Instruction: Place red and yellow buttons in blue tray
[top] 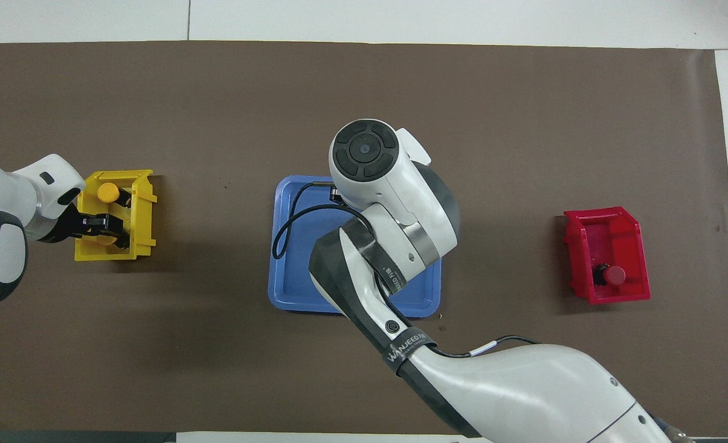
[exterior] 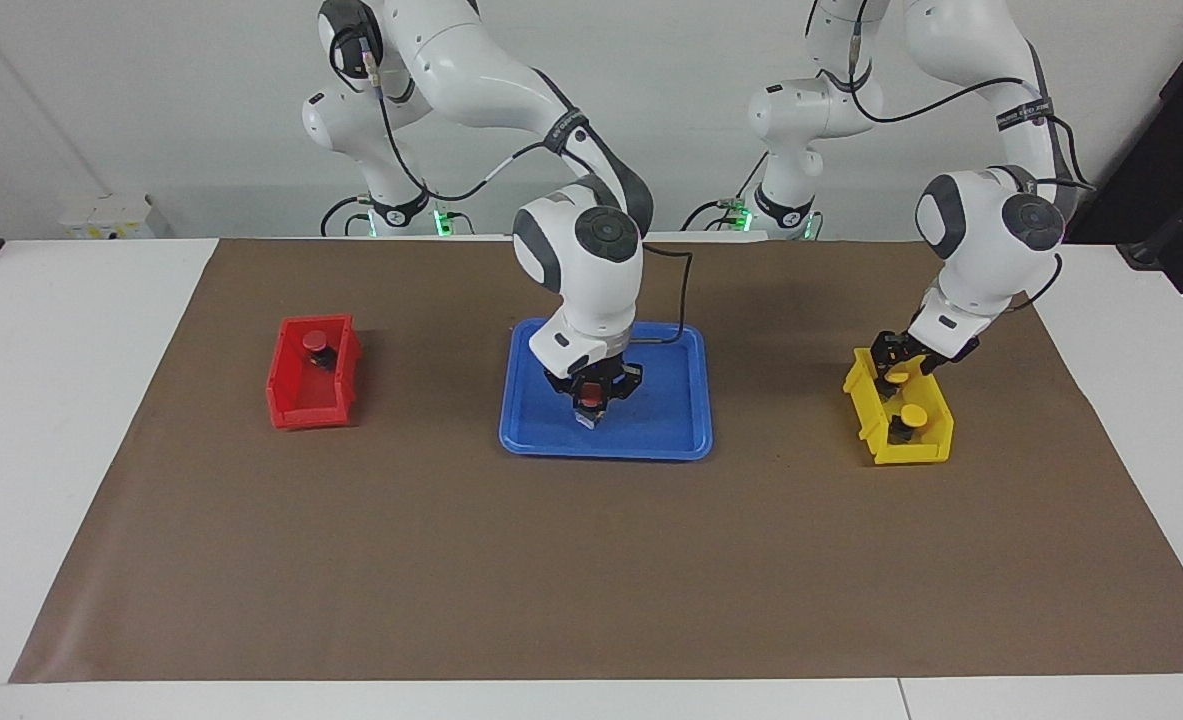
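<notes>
1. Two arms out, both mine. My right gripper (exterior: 591,400) is down over the blue tray (exterior: 671,435), fingers clenched on a red button (exterior: 588,397). From the facing view the button hangs just over the tray floor; I can't tell if it touches.
2. My left gripper (exterior: 896,365) is dipped into the yellow bin (exterior: 876,445) at the left arm's end of the table, right at the yellow button (exterior: 895,375) nearer the robots. Those fingers are still open and closing, not gripping it yet.
3. The second yellow button (exterior: 913,415) sits in the same bin, farther from the robots, cap up.
4. One more red button (exterior: 317,342) sits in the red bin (exterior: 296,410) at the right arm's end, in the part nearer the robots.
5. From overhead my right arm covers most of the tray, so only its rim and corners show.
</notes>
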You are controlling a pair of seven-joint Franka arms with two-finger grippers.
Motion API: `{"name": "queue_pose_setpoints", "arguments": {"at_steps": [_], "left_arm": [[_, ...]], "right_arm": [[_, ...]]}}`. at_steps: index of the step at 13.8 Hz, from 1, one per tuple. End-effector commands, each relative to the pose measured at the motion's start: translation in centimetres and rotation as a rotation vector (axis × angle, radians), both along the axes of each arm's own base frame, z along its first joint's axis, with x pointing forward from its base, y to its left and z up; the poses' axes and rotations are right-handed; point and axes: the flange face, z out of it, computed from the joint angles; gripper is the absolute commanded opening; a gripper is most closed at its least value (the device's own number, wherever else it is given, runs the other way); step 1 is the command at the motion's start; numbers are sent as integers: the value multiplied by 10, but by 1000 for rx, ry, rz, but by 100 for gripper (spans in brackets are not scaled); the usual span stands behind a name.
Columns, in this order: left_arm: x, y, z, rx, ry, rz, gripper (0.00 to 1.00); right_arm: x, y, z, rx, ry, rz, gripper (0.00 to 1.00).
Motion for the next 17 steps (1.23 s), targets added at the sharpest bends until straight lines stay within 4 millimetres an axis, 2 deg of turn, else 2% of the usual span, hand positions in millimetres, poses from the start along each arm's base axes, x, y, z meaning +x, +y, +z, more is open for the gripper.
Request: {"name": "queue_pose_setpoints", "arguments": {"at_steps": [1, 2, 3, 4, 5, 6, 7, 9, 10, 11, 12, 13, 14, 15, 17], "left_arm": [[-4, -2, -3, -2, -13, 7, 12], [-4, -3, -3, -2, -16, 5, 5], [-2, -2, -1, -2, -19, 7, 2], [1, -3, 1, -2, -19, 7, 1], [9, -4, 13, -2, -25, 8, 1], [15, -8, 31, -1, -4, 0, 1], [22, -13, 61, 1, 5, -8, 1], [28, -21, 127, 17, 26, -22, 1], [26, -39, 150, 38, 40, -54, 1], [23, -72, 151, 48, 38, -44, 1], [17, -108, 144, 54, 14, -10, 1], [5, -140, 141, 53, -9, 12, 1], [-4, -167, 136, 48, -5, 19, 1], [-15, -203, 132, 25, 3, 45, 1], [-33, -273, 117, -19, -32, 118, 1]], "right_arm": [[-7, -2, -7, 4, -2, -7, 17], [-9, -2, -9, 6, -2, -7, 18], [-9, -2, -9, 18, -11, -7, 19], [-13, -2, -15, 18, -8, -5, 22], [-16, -1, -16, 21, -8, -1, 24], [-16, -1, -15, 22, -7, -2, 38], [-15, -1, -15, 23, -9, -3, 60], [-12, 0, -7, 26, -14, -6, 68], [-8, 2, 5, 37, -29, -7, 68], [-2, -3, 15, 38, -34, -16, 69], [2, -18, 35, 30, -37, -22, 69], [7, -50, 55, 24, -29, -25, 69], [7, -88, 70, 18, -9, -6, 69], [1, -134, 87, 15, 15, 31, 69], [-26, -223, 100, 29, 47, 103, 69]]}}
